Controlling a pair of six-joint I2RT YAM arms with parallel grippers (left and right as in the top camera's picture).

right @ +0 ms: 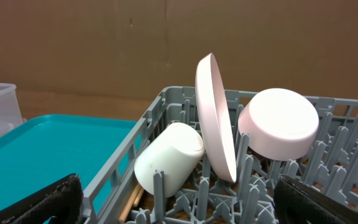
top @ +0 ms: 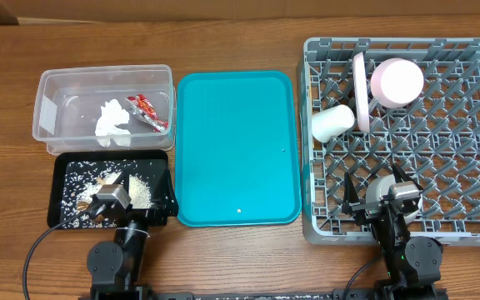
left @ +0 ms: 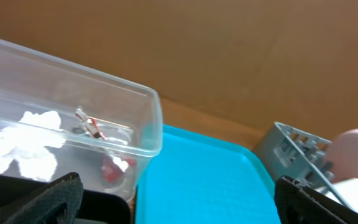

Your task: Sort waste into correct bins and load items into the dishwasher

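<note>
Both left fingers (left: pixel 42 202) and right fingers (right: pixel 42 200) gape empty; plate (right: pixel 215 118), cup (right: pixel 169 158), bowl (right: pixel 281 124) sit in rack (right: pixel 114 171) before the latter.

The clear tub (left: pixel 143 132) runs off the left wrist view's left edge.

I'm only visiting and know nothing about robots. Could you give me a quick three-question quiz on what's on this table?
1. True or false: the pink plate lies flat in the grey dish rack.
2. What is scattered in the black tray?
3. Where is the red wrapper? A) dish rack B) clear tub C) black tray

Key: 1. False, it stands on edge. 2. Rice-like food scraps. 3. B, beside the white tissue.
</note>
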